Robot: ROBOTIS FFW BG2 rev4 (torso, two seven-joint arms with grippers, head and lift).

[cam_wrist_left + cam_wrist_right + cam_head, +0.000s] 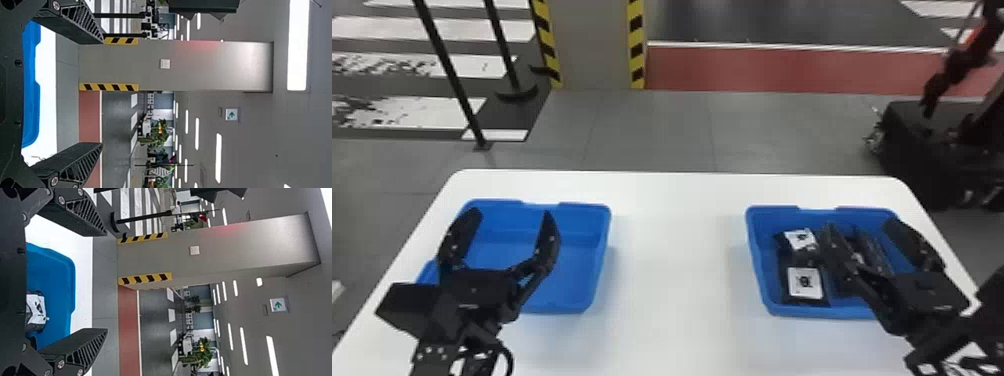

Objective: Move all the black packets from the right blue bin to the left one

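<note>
Plainly, the black packets (805, 284) are lying below and leftward of the right gripper (859, 225), whose fingers are standing apart.

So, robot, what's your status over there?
Left gripper open, empty, at left bin. Right gripper open, empty, at right bin. Black packets in right bin, some partly behind that gripper.
</note>
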